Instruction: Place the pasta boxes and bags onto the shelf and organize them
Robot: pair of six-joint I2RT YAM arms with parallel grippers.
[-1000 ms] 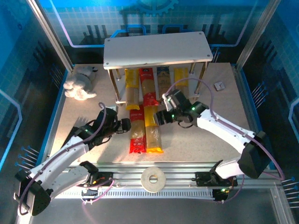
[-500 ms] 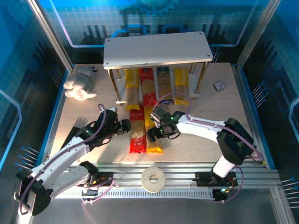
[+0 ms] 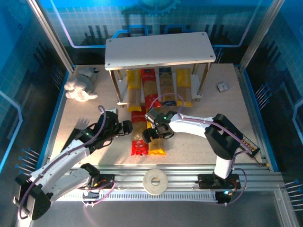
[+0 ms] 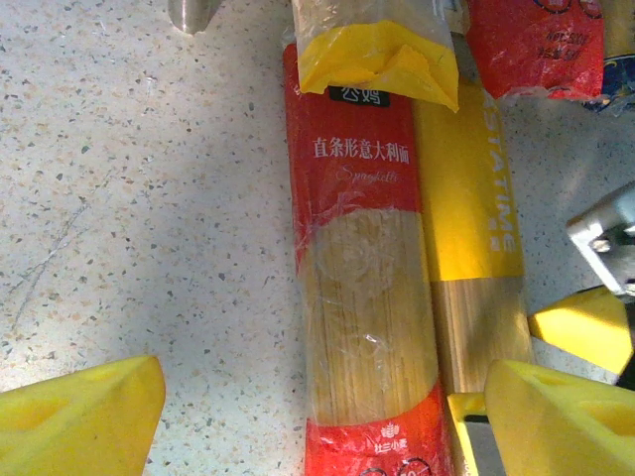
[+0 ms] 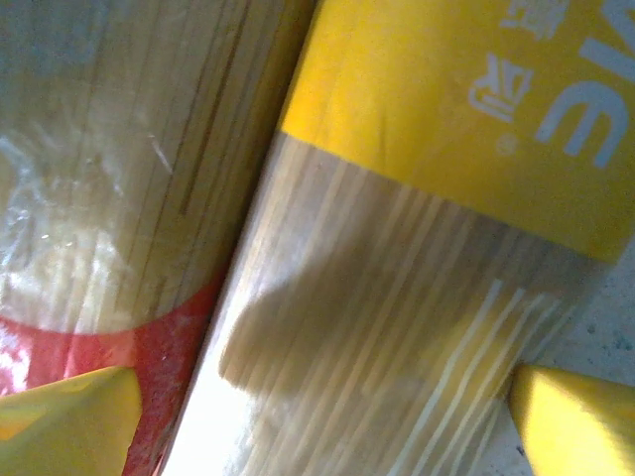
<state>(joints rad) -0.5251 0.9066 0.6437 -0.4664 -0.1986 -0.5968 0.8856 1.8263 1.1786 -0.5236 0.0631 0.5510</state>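
Note:
Two spaghetti packs lie side by side on the table in front of the shelf (image 3: pixel 158 49): a red pack (image 3: pixel 138 144) and a yellow pack (image 3: pixel 158 145). My right gripper (image 3: pixel 151 135) hangs low over the yellow pack (image 5: pixel 427 297), open, one finger on each side of it, the red pack (image 5: pixel 99 198) just beyond. My left gripper (image 3: pixel 125 126) sits at the red pack's left edge, open; its fingers (image 4: pixel 79 416) bracket the red pack (image 4: pixel 362 297) and part of the yellow one (image 4: pixel 476 268). Two yellow packs (image 3: pixel 134 90), a red pack and a dark blue one (image 3: pixel 165 79) lie on the lower tier.
A white plush toy (image 3: pixel 80 85) lies left of the shelf, and a small grey object (image 3: pixel 221 87) to its right. A white tape roll (image 3: pixel 155 181) rests on the metal rail at the near edge. A shelf leg (image 4: pixel 191 12) stands near the packs.
My right arm has swung from the shelf's right side leftward and toward the near edge, dropping over the yellow pack on the table. The left arm has hardly moved.

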